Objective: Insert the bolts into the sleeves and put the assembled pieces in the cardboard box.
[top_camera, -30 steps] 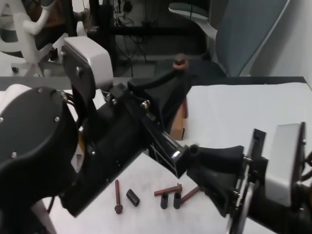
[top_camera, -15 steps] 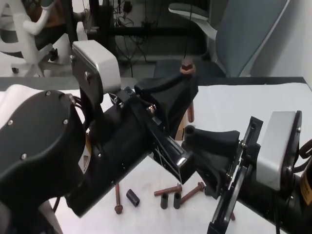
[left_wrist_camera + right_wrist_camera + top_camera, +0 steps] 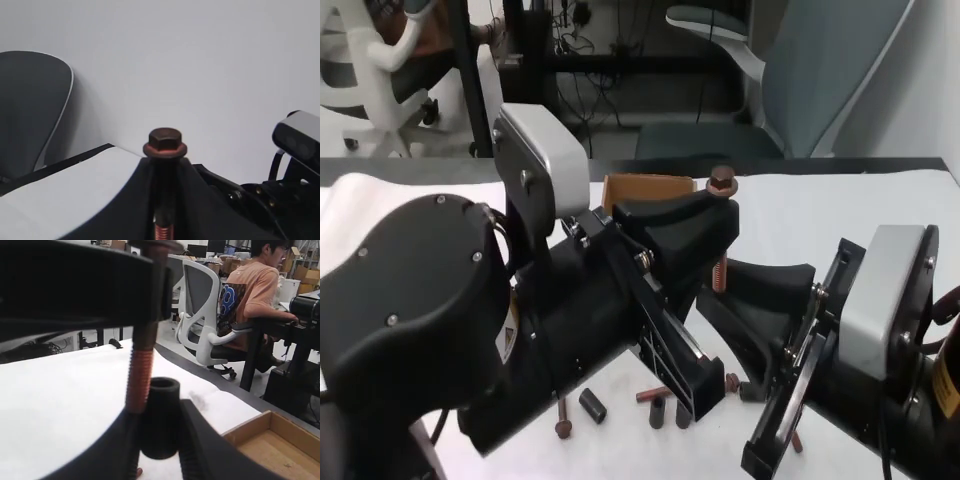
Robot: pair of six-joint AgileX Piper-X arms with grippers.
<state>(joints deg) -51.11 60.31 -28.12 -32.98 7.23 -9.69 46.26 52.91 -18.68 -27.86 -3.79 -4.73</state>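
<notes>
Left claw (image 3: 164, 176) tight on upright bolt (image 3: 165, 143), right claw (image 3: 160, 432) tight on sleeve (image 3: 161, 410) beside it.

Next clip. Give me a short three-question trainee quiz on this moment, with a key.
1. True or false: the bolt in the left gripper is already inside the sleeve.
2. The right gripper holds: A) a bolt, B) the sleeve, C) nothing.
3. Fill in: the held bolt's head points ____.
Key: 1 false, its thread is beside the sleeve; 2 B; 3 up.
</notes>
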